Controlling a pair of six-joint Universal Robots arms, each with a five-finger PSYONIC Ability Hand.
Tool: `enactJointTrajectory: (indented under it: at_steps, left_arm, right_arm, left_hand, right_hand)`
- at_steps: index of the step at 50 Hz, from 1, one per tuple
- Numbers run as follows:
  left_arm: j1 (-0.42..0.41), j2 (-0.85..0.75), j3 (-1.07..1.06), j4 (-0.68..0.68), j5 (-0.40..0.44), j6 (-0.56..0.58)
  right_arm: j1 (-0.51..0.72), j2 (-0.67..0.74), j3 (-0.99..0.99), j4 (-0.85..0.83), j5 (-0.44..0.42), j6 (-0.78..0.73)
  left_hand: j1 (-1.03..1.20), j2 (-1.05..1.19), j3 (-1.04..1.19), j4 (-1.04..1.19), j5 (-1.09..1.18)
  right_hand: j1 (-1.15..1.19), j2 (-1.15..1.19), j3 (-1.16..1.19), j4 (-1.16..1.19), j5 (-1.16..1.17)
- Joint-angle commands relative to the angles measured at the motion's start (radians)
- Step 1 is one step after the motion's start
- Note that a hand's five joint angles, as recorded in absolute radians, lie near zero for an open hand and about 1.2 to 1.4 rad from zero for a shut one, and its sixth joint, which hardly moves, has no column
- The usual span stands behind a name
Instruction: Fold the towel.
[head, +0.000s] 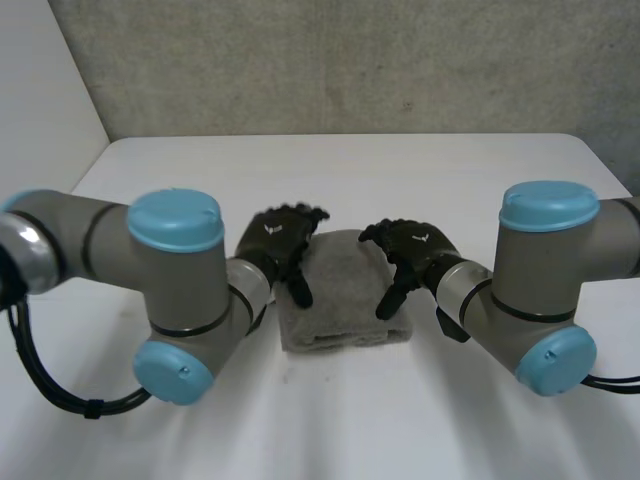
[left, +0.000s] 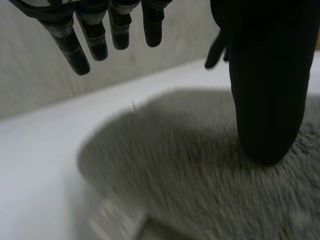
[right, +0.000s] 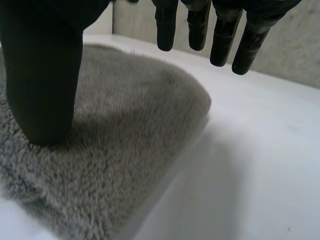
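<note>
- Left hand: fingers are straight and a bit spread, hanging in the air over the cloth and pinching nothing. The thumb tip is also above the towel, near its left edge.
- Right hand: same deal, mirrored. Fingers are straight, slightly apart and off the cloth, and the thumb tip hovers over the towel close to its right edge.
- The towel is grey and fluffy, folded into a thick little block. It lies flat on the white table, roughly mid-table, right between the two hands.
- Stacked layers show along the towel's edge nearest the robot.
- There's a small white mark on the back of each hand, too small to read.
- The arms, grey with light-blue caps, reach in from either side.
</note>
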Motion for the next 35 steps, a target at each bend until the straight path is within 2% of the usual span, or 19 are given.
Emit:
enactJointTrajectory:
  at_steps: [1,5,11,13,16,18,24,26,29,35]
  left_arm:
    - [0.006,-0.068,0.008,-0.042,-0.017,-0.038]
    - [0.006,-0.054,-0.006,-0.043,-0.029,-0.038]
    - [0.007,0.058,-0.046,-0.054,-0.032,-0.037]
    - [0.007,0.125,-0.049,-0.057,-0.032,-0.034]
    - [0.009,0.162,-0.043,-0.063,-0.033,-0.032]
    - [0.017,0.234,-0.024,-0.109,-0.055,-0.034]
    - [0.067,0.329,0.039,-0.226,-0.109,-0.028]
    - [0.130,0.389,0.069,-0.317,-0.115,-0.017]
    - [0.170,0.423,0.081,-0.394,-0.110,-0.015]
    - [0.179,0.449,0.062,-0.431,-0.107,-0.019]
  right_arm:
    - [0.002,0.061,-0.014,-0.006,0.005,-0.106]
    - [0.002,0.056,-0.015,-0.006,0.025,-0.167]
    - [0.002,-0.002,-0.023,-0.003,0.059,-0.191]
    - [0.002,-0.071,-0.023,-0.004,0.128,-0.195]
    - [0.000,-0.105,-0.026,-0.003,0.163,-0.200]
    - [-0.010,-0.187,-0.033,-0.003,0.212,-0.215]
    - [-0.052,-0.326,-0.040,-0.001,0.245,-0.231]
    - [-0.058,-0.344,-0.034,0.000,0.245,-0.224]
    - [-0.060,-0.373,-0.012,0.003,0.242,-0.215]
    - [-0.056,-0.389,0.008,0.003,0.237,-0.217]
  left_hand:
    - [-0.002,0.010,0.008,0.008,-0.033]
    - [-0.002,0.010,0.008,0.008,-0.033]
    - [-0.002,0.010,0.008,0.008,-0.033]
    - [-0.002,0.010,0.008,0.008,-0.033]
    - [-0.002,0.010,0.008,0.008,-0.033]
    - [-0.002,0.010,0.008,0.008,-0.033]
    - [-0.002,0.010,0.008,0.008,-0.033]
    - [-0.002,0.010,0.008,0.008,-0.033]
    - [-0.002,0.010,0.008,0.008,-0.033]
    - [-0.002,0.010,0.008,0.008,-0.033]
  right_hand:
    - [-0.035,-0.048,-0.039,-0.058,-0.054]
    - [-0.035,-0.048,-0.039,-0.058,-0.054]
    - [-0.035,-0.048,-0.039,-0.058,-0.054]
    - [-0.035,-0.048,-0.039,-0.058,-0.054]
    - [-0.035,-0.048,-0.039,-0.058,-0.054]
    - [-0.035,-0.048,-0.039,-0.058,-0.054]
    - [-0.035,-0.048,-0.039,-0.058,-0.054]
    - [-0.035,-0.048,-0.039,-0.058,-0.054]
    - [-0.035,-0.048,-0.039,-0.058,-0.054]
    - [-0.035,-0.048,-0.039,-0.058,-0.054]
